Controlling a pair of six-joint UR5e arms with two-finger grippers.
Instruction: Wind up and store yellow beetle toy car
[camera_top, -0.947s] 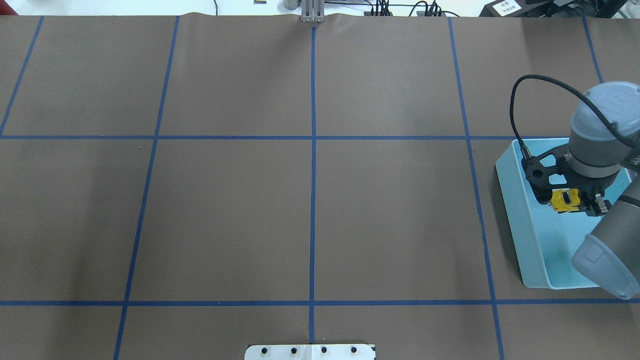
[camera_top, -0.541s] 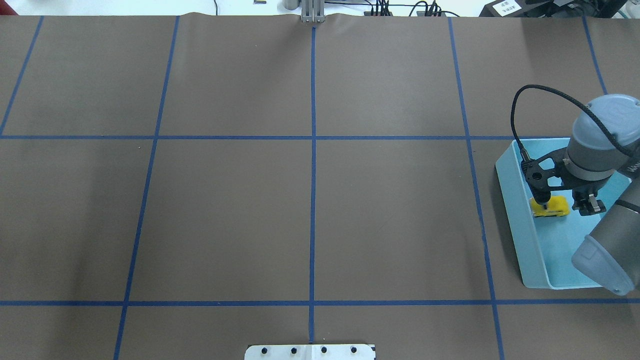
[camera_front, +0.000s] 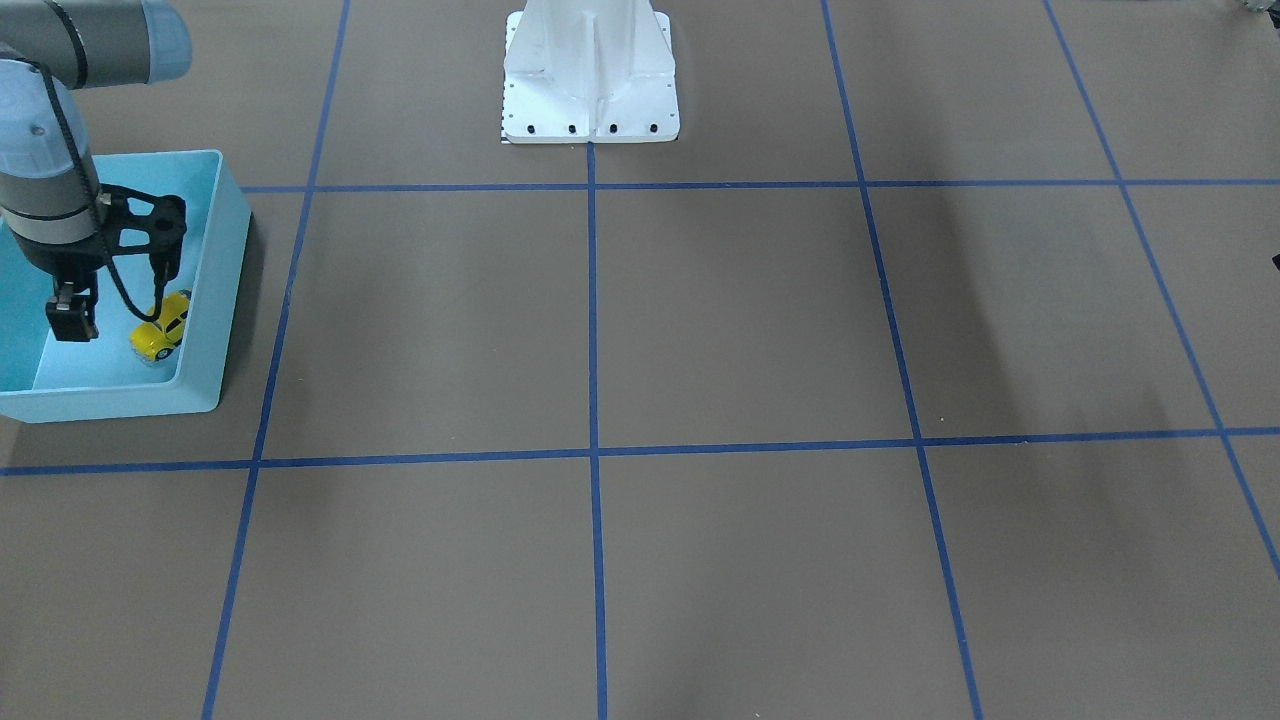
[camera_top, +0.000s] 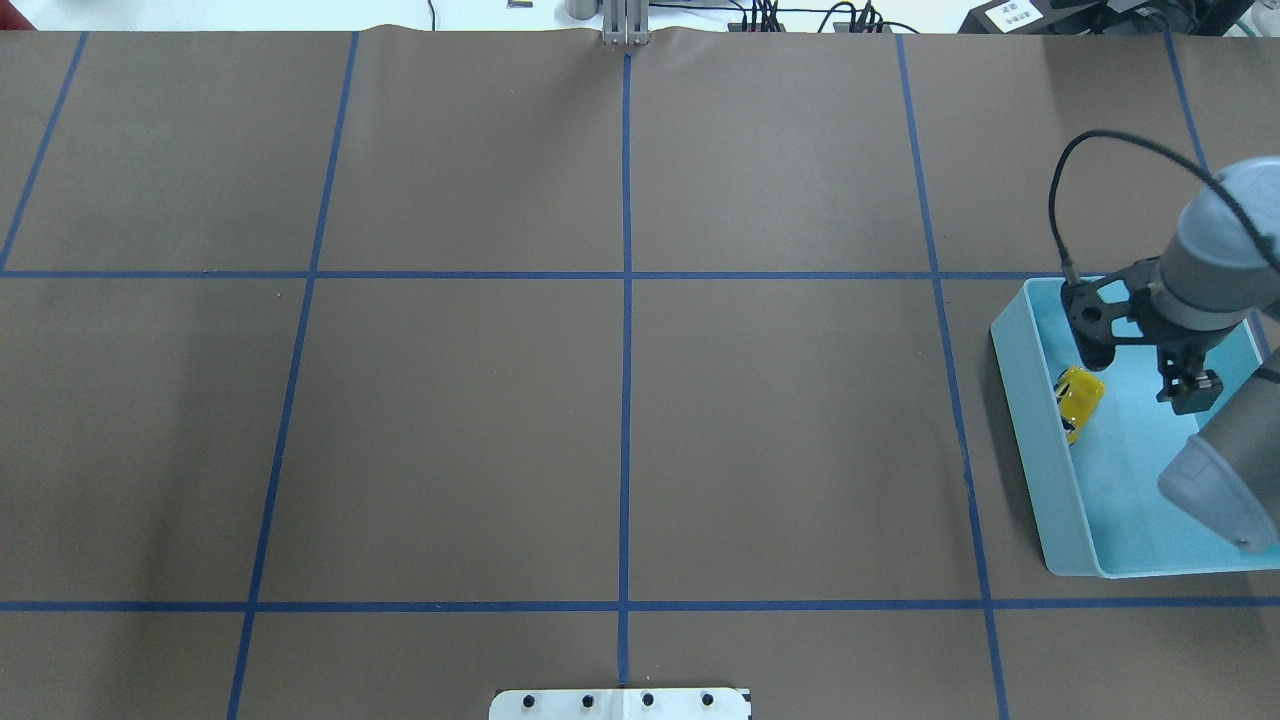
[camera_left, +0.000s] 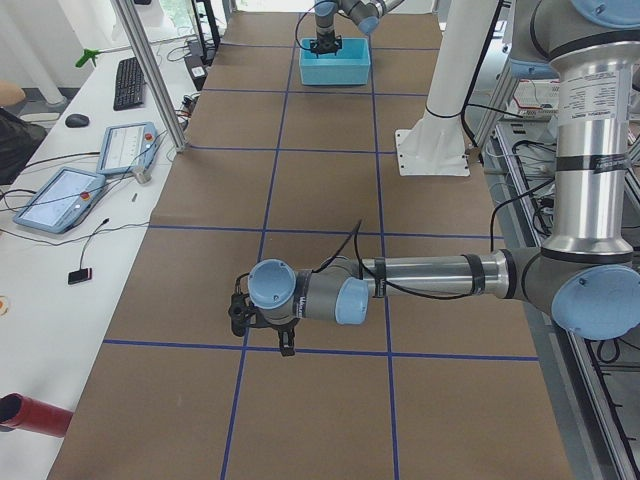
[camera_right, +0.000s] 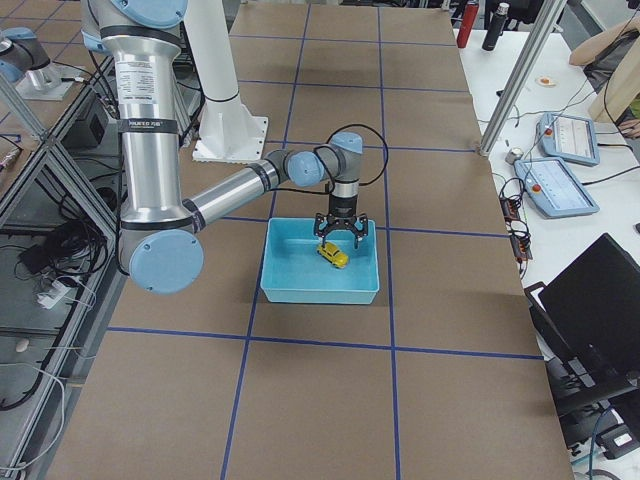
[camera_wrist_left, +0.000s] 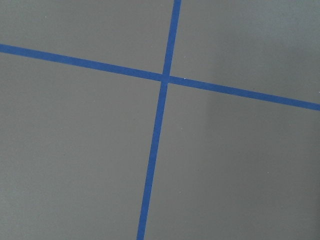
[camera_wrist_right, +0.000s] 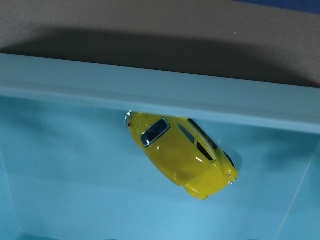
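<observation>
The yellow beetle toy car (camera_top: 1078, 400) rests on its wheels on the floor of the light blue bin (camera_top: 1030, 460), one end against the bin's inner wall. It also shows in the front view (camera_front: 160, 328), the right side view (camera_right: 333, 256) and the right wrist view (camera_wrist_right: 180, 155). My right gripper (camera_top: 1140, 370) hangs open and empty above the car, apart from it, and shows in the front view too (camera_front: 115, 305). My left gripper (camera_left: 262, 335) shows only in the left side view, low over the table; it is open.
The bin (camera_front: 215, 290) stands at the table's right end near the robot's side. Blue tape lines (camera_wrist_left: 162, 77) divide the brown table cover into squares. The white robot base (camera_front: 590, 70) stands at the table's near edge.
My right gripper opened and let go of the car, which dropped into the bin and ended up against its wall. The gripper has since moved a little.
</observation>
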